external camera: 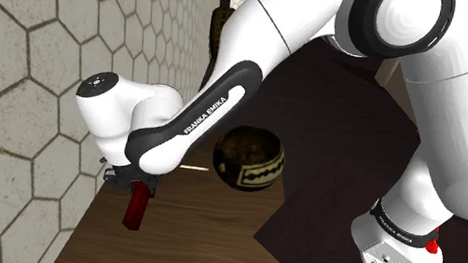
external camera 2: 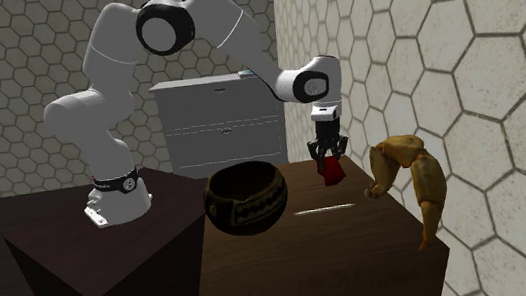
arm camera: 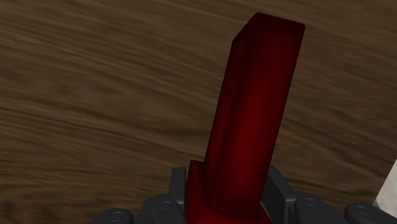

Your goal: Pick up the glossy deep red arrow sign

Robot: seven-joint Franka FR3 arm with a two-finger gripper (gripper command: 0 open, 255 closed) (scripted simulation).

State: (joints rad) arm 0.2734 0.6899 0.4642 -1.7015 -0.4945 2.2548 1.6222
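From my remote seat I saw the gripper [arm camera: 230, 200] clenched on the arrow sign [arm camera: 251, 121], a glossy deep red bar that ran straight out from between the fingers [arm camera: 278, 188] and away from the hand. The fingers themselves were mostly buried behind the sign's base, so I saw little more than grey slivers either side of it. I could not make out an arrow head; the piece widened slightly right at the clamp, and the rest of that end was cut off by the frame edge. In the shoulder view the arm [external camera: 226, 106] covered most of the hand, leaving the sign hanging just below it over the wooden table [external camera: 199, 234]. Whether its far tip touched the wood or hung clear I could not tell from any camera. A dark bowl [external camera 2: 246, 199] with a pale patterned band sat near the gripper, on the side toward the stand [external camera 2: 82, 261]. On the gripper's other side, toward the hexagon-tiled wall [external camera 2: 464, 71], lay a curved orange-brown object [external camera 2: 404, 169] that I could not identify. Behind the hand stood a grey cabinet [external camera 2: 214, 127], partly masked by the arm.
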